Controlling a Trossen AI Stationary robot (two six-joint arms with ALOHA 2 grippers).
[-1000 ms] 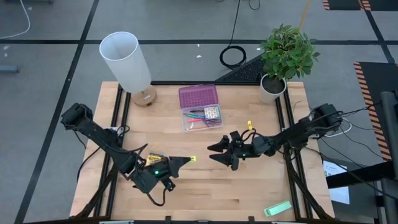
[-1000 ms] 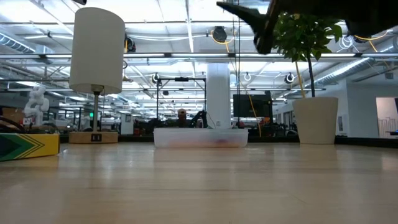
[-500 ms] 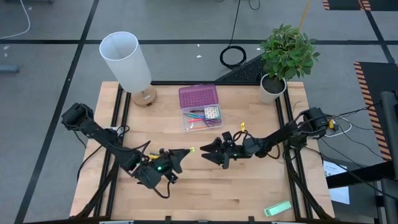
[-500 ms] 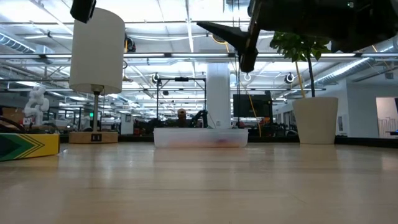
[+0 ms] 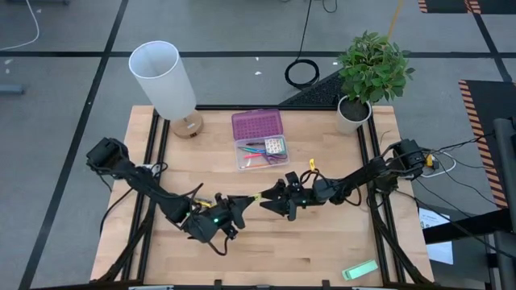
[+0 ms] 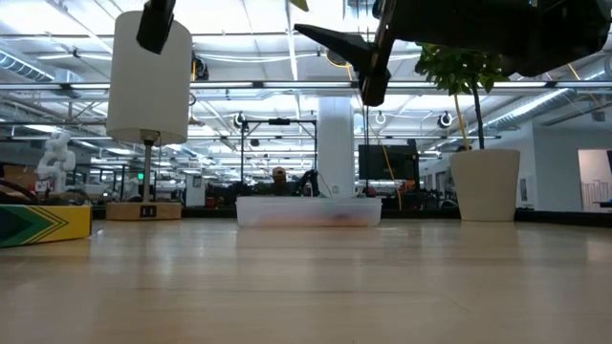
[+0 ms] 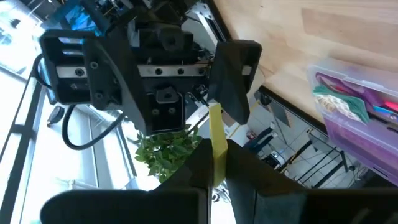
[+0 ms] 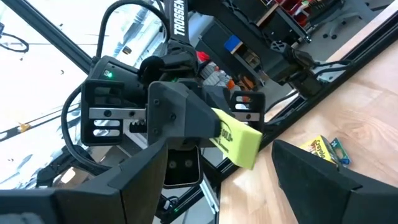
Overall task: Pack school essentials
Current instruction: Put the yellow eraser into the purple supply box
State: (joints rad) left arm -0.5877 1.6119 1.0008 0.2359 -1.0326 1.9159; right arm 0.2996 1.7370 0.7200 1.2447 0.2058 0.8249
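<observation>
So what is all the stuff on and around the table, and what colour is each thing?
Yellow block: one, held up in the air between the two arms, mid table.
Open case: one, purple lid with a clear tray, table's far middle; pink and teal things inside.
Lamp: one, white shade on a wooden base, far left corner.
Potted plant: one, green leaves in a white pot, far right corner.
Crayon box: one, yellow-green, on the table by the left arm.
Flat block: one, pale green, near right corner.
Table: one, light wood.
Left pincer: dark, shut on the yellow block.
Right pincer: dark, open, around the block's other end.
</observation>
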